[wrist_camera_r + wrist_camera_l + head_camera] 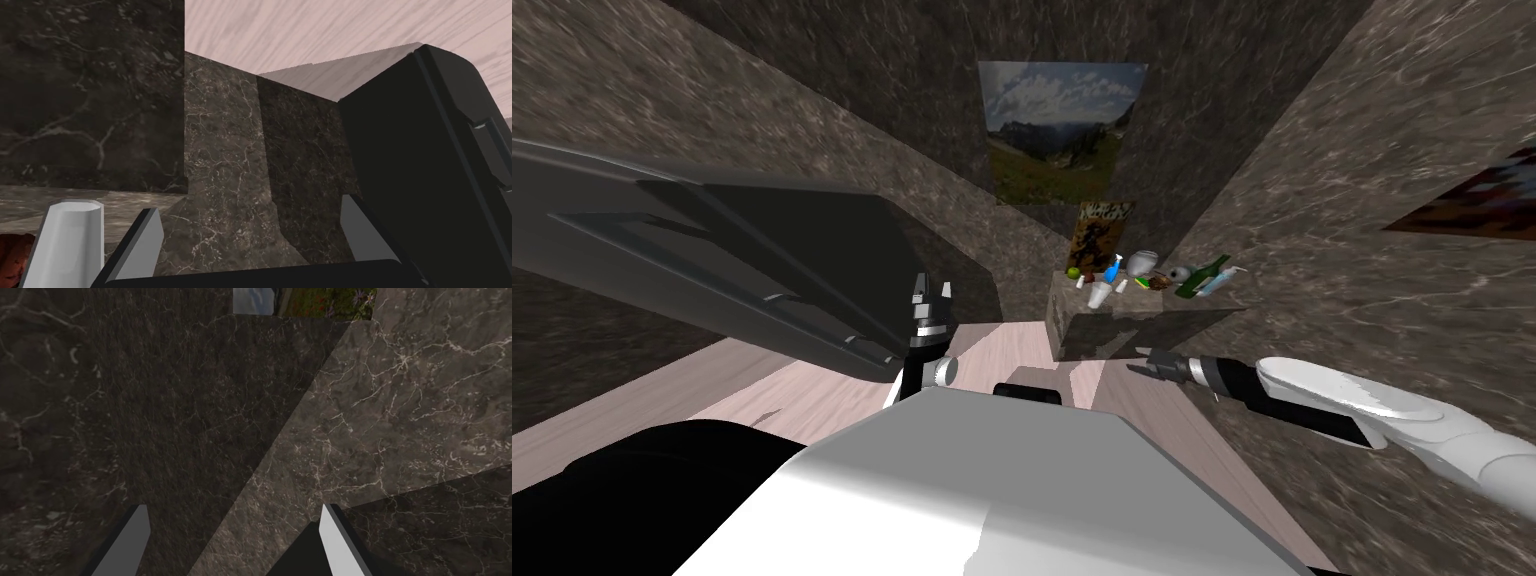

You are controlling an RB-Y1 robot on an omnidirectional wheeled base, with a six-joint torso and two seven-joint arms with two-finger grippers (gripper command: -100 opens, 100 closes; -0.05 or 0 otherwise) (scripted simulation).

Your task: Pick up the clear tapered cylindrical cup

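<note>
Pointing toward the marble counter (1112, 335), the outstretched right pincer (250, 214) stands wide, a pale cup (65, 240) just outside one finger.

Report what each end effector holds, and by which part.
Nothing held: left end effector and right end effector both open; the cup stands outside the right's fingers.
</note>
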